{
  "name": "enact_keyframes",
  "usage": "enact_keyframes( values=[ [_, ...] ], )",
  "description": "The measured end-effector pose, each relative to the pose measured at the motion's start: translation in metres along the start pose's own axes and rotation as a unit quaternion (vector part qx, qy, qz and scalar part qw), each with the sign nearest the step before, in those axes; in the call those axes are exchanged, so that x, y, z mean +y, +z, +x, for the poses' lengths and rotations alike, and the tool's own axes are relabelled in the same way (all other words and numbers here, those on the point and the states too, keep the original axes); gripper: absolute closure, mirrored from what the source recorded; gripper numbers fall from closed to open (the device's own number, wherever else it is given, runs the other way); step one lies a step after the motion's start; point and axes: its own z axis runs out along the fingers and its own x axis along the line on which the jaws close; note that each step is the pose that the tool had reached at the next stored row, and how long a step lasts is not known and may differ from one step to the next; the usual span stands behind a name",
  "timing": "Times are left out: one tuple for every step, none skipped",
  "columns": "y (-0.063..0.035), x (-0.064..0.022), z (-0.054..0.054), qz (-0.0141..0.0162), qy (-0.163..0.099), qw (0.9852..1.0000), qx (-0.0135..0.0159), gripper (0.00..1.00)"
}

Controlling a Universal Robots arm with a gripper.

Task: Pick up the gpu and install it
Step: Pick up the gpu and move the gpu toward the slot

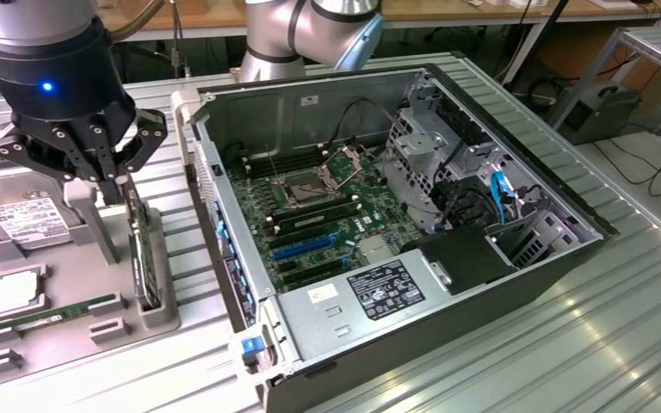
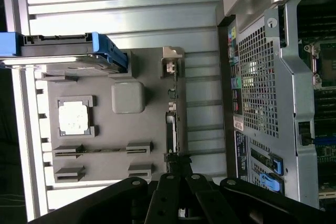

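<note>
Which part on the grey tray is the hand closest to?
The gpu, the tall upright card beside the computer case; hard drive, chip and memory stick sit farther from the hand.

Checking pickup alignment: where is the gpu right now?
On the exterior view's left, the gpu stands on edge in the gray tray, just below the gripper, beside the open computer case.

the gripper [image 1: 102, 171] hangs close above the top edge of the gpu [image 1: 141, 254], which stands on edge in a slot of the grey tray [image 1: 69, 274]. a hard drive [image 1: 27, 222] and a memory stick [image 1: 49, 314] lie on the same tray, and at the exterior view's right an open computer case [image 1: 296, 99] shows its motherboard [image 1: 307, 215]
</note>
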Motion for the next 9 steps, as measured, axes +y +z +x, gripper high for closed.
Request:
enact_keyframes(
  values=[
    [0.0,0.0,0.0,0.0,0.0,1.0,0.0,0.89],
    [0.0,0.0,0.0,0.0,0.0,1.0,0.0,0.76],
    [0.0,0.0,0.0,0.0,0.0,1.0,0.0,0.76],
    [0.0,0.0,0.0,0.0,0.0,1.0,0.0,0.71],
    [0.0,0.0,0.0,0.0,0.0,1.0,0.0,0.64],
    [0.0001,0.0,0.0,0.0001,0.0,1.0,0.0001,0.64],
    [0.0011,-0.0001,0.0,-0.0001,0.0,1.0,-0.0001,0.64],
    [0.0026,-0.0002,0.0001,-0.0001,0.0,1.0,-0.0001,0.64],
    [0.0044,-0.0003,0.0001,0.0,0.0,1.0,0.0,0.64]
  ],
)
